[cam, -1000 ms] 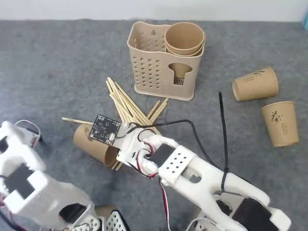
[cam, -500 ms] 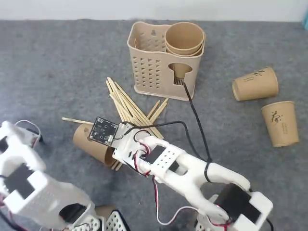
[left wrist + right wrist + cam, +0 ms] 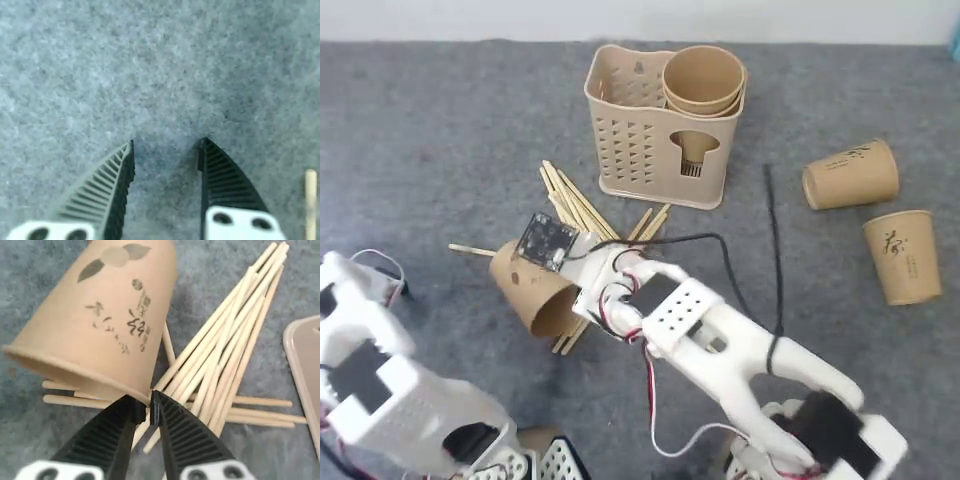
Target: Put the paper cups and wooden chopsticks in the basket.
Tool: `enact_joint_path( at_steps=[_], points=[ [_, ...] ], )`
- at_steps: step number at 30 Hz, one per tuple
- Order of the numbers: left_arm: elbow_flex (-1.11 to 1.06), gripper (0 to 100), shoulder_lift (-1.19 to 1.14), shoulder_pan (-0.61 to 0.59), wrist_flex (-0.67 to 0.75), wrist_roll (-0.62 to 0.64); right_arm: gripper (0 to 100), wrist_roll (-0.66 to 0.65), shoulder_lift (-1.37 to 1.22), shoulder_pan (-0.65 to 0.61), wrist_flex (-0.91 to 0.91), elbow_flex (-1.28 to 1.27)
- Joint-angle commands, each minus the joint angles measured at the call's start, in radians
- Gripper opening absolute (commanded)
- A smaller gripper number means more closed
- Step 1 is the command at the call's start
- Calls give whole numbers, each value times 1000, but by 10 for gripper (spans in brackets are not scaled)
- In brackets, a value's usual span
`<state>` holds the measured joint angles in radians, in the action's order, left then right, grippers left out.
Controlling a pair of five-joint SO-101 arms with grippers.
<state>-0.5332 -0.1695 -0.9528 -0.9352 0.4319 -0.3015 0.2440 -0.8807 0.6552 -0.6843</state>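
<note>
The right gripper (image 3: 149,400) is clenched on a thin bit of the rim of a cup (image 3: 532,292). In the high view the cup lies on its side left of centre, mouth toward the lower right. It sits across the near ends of the chopsticks (image 3: 588,222), and I cannot tell whether it has left the carpet (image 3: 440,130).

The grip is the main worry. Only one paper wall is pinched, close to the edge, so the rim may fold or slide out once the cup's weight hangs from it. A cup held this way will also dangle at a slant. Some sticks run under the cup, touching it or nearly so, and a lift could drag or fan them wider, making that pile harder to gather.

The basket (image 3: 638,140) stands at upper centre, and its right compartment already holds a stack (image 3: 703,78). A slanted cup could catch the stack's lip or bump the wall, and the light basket could shift or tip. The cable (image 3: 772,250) hangs near the two loose cups (image 3: 850,173) at the right edge (a snag there seems possible).

The left gripper (image 3: 168,142) is released, jaws spread over bare carpet.
</note>
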Motion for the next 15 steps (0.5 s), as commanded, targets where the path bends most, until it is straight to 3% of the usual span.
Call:
enact_joint_path(
  at_steps=[1, 7, 13, 15],
  points=[
    [35, 195, 2, 12, -14, -2, 8, 61, 124, 36, 205, 164],
    [35, 195, 2, 12, -14, -2, 8, 46, 137, 203, 644, 512],
    [35, 195, 2, 12, -14, -2, 8, -123, 54, 397, 1138, 809],
    [35, 195, 2, 12, -14, -2, 8, -143, 31, 479, 1144, 796]
  ],
)
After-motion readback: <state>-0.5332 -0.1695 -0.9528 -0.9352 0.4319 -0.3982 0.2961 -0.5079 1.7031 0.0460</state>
